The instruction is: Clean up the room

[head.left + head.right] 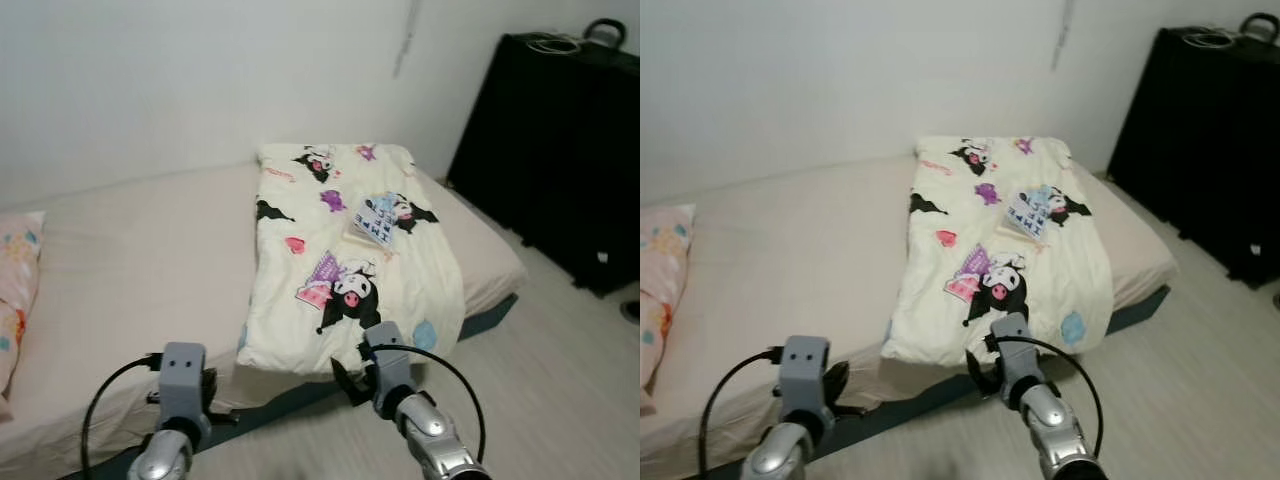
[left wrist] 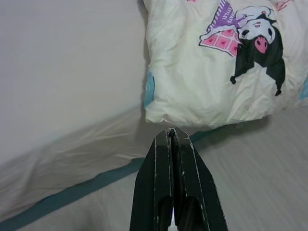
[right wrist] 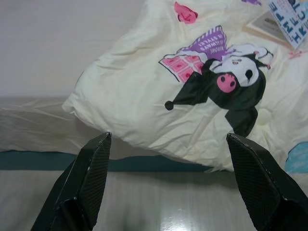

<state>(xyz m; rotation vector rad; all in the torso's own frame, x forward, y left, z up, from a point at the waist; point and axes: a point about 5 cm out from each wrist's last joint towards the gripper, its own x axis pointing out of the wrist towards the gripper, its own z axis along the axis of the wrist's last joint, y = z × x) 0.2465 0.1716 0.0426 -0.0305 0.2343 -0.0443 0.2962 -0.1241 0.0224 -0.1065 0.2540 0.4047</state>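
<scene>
The right claw is wide open, its two black fingers spread far apart. It hangs low over the pale floor, just in front of the bed. Right ahead of this claw is the near edge of the cream blanket, which has black and pink cartoon pictures on it. The blanket lies folded on the bed and its edge droops a little over the side. The claw is close to the blanket but not touching it.

The left claw is closed, with its two fingers pressed flat together. It holds nothing. It points at the side of the bed, where a dark teal strip runs along the bottom. The corner of the blanket is just ahead of it and a bit to the right.

Far off to the left of both claws, a pink pillow rests on the bed. Far ahead and to the right stands a tall black cabinet by the white wall.
</scene>
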